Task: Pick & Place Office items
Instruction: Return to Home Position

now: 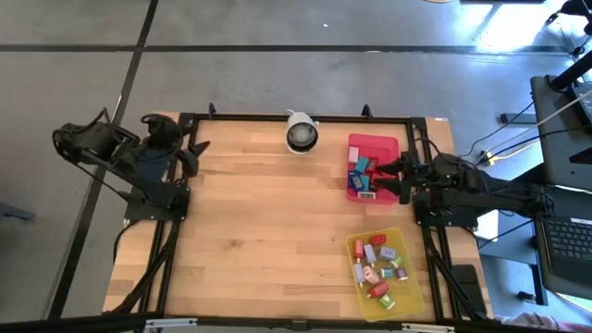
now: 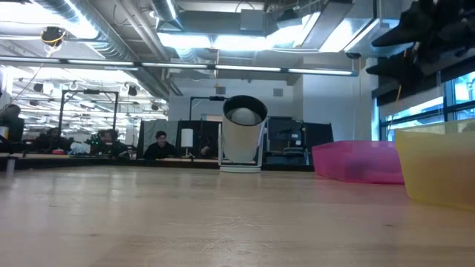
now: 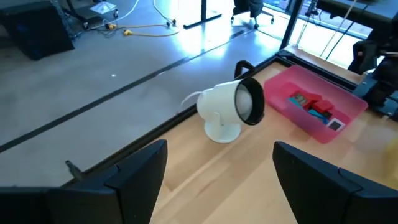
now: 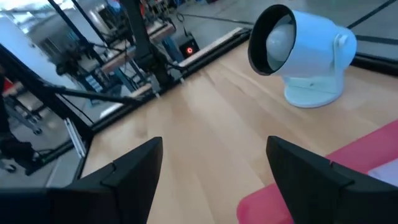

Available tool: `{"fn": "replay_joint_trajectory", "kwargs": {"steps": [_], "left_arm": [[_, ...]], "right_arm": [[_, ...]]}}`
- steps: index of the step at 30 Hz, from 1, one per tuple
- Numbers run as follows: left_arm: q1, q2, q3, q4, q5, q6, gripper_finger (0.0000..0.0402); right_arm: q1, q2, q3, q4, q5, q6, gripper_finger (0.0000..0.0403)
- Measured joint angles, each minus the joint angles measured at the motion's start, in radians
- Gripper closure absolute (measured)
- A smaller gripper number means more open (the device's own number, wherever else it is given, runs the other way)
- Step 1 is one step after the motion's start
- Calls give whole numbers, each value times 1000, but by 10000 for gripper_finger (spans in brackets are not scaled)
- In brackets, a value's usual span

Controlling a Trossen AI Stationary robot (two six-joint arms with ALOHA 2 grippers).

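1. The left gripper (image 1: 191, 153) hangs over the far left corner of the table (image 1: 259, 222). Its fingers (image 3: 140, 171) are spread wide and hold nothing.
2. Straight ahead of the gap between those fingers stands the white lamp (image 3: 231, 112). It is well apart from them, and its open end is turned toward the table's near edge.
3. The red bin lies beyond the lamp, off past one left fingertip.
4. The right gripper (image 1: 393, 173) sits at the red bin's right rim. Its fingers (image 4: 134, 168) are released, well apart and empty.
5. In the right wrist view the bin's wall shows just below one fingertip, and the lamp stands farther ahead on bare wood.
6. The red bin holds a small cluster of items (image 1: 363, 173): blue, teal and red pieces and two with white labels. They are packed close together in the part of the bin just beside the right fingers. The bin's far end is bare.
7. The yellow bin (image 1: 414, 294) lies on the table's near right, well apart from both pairs of fingers and clear of the red bin.
8. It holds the larger share, a loose heap (image 1: 377, 264) of small blocks in red, teal, lilac, pink, green and white. Many touch, and a few lie tilted against each other.
9. In the low view the walls of the two bins stand side by side at the right and hide what is in them.
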State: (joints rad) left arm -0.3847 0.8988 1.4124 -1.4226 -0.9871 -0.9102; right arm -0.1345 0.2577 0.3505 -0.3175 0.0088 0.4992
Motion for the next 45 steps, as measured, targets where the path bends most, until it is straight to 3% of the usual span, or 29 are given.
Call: {"fn": "replay_joint_trajectory", "kwargs": {"steps": [14,21,26,35,41,45], "left_arm": [[-1,-116,0,-89,-14,-11,112],[-1,-119,-16,-41,64,-10,112],[-1,-119,-162,202,122,81,112],[1,-135,-556,783,177,185,112],[1,-166,-774,1228,332,280,112],[2,-187,-884,1460,362,361,112]], "right_arm": [[0,-32,-279,413,-1,94,112],[0,-29,-336,498,10,121,112],[1,-28,-336,497,22,117,112],[0,-28,-335,463,119,118,112],[0,-27,-335,433,115,122,112],[0,-27,-335,411,116,122,112]]}}
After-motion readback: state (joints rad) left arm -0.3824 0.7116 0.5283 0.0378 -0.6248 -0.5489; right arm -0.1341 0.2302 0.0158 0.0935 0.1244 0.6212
